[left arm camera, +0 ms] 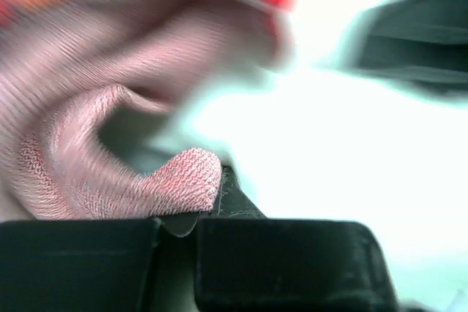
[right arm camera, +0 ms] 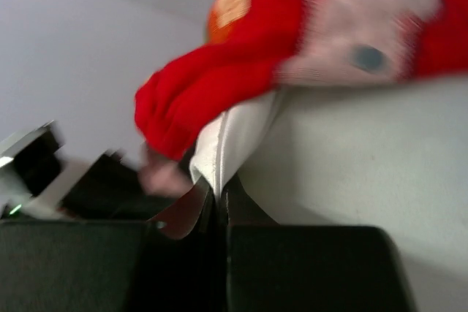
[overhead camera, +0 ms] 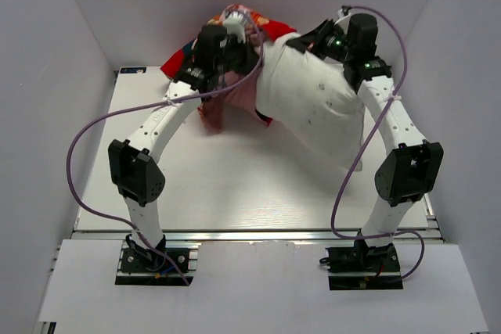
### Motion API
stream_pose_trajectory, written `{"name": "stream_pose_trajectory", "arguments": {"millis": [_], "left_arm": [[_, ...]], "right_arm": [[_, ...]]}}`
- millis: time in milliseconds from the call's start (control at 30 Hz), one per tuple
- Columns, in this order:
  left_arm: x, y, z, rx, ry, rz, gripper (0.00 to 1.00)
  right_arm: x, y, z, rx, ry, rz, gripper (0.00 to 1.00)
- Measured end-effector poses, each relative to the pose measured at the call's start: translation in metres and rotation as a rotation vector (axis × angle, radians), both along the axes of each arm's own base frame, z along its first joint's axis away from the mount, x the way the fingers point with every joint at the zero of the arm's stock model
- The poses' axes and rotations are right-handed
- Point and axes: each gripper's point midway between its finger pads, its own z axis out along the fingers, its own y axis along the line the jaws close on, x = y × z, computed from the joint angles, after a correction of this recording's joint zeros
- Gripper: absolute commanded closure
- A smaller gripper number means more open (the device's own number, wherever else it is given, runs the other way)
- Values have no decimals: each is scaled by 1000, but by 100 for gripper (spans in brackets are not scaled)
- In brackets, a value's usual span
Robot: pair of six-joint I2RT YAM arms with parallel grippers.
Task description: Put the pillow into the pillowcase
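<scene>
The pillow [overhead camera: 313,103] is white matt cloth. The pillowcase [left arm camera: 80,144] is limp cloth, its pink lining coarsely woven. The table [overhead camera: 235,185] looks smooth.

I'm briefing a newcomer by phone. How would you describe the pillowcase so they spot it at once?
Look at the far edge of the white table. The pillowcase is the limp, bunched cloth there, against the plump pillow. Unlike that plain white pillow, it is red with pink lining.
</scene>
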Motion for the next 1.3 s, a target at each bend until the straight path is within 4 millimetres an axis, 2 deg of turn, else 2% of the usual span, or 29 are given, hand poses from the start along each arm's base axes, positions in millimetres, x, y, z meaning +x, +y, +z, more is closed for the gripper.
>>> {"name": "stream_pose_trajectory", "arguments": {"millis": [100,133,200,333,500,567,633,700,767,833,867,933,967,1033,1100,1133,1200,1267,1300], "left_arm": [[-32,-40,81,-172,-63,-156,100],[-46,-50,102,-229,-75,-207,100],[-70,-63,133,-330,-79,-287,100],[-90,-70,163,-468,-45,-356,100],[-96,-62,181,-549,3,-324,100],[-99,-50,168,-542,46,-259,100],[-102,-33,144,-527,92,-171,100],[-107,-15,107,-503,158,-87,100],[-106,-4,71,-487,215,-22,100],[-102,2,27,-462,294,40,100],[-100,3,4,-443,336,69,100],[-99,8,-46,-397,429,136,100],[-99,12,-70,-374,468,173,100],[-104,22,-114,-336,551,244,100],[-110,33,-143,-339,601,303,100],[-114,39,-155,-342,620,329,100],[-121,50,-171,-349,643,374,100],[-126,59,-177,-364,653,407,100],[-126,62,-177,-371,652,418,100]], "right_arm": [[9,-17,33,10,-76,-67,100],[9,-22,43,13,-97,-86,100],[7,-26,63,18,-141,-107,100],[-6,-29,106,41,-236,-132,100],[-23,-23,150,68,-335,-141,100],[-33,-17,158,64,-362,-137,100],[-44,-10,157,45,-384,-131,100],[-56,-4,145,11,-391,-118,100],[-69,4,119,-52,-391,-87,100],[-79,13,80,-134,-387,-53,100],[-83,17,52,-198,-387,-29,84],[-92,29,-4,-319,-383,40,62],[-98,35,-34,-381,-395,97,45],[-119,45,-87,-474,-407,254,36],[-142,47,-118,-533,-422,401,29],[-152,48,-123,-547,-458,468,25],[-170,47,-116,-551,-555,560,22],[-185,37,-95,-548,-659,592,13],[-190,28,-77,-551,-725,575,11]]}}
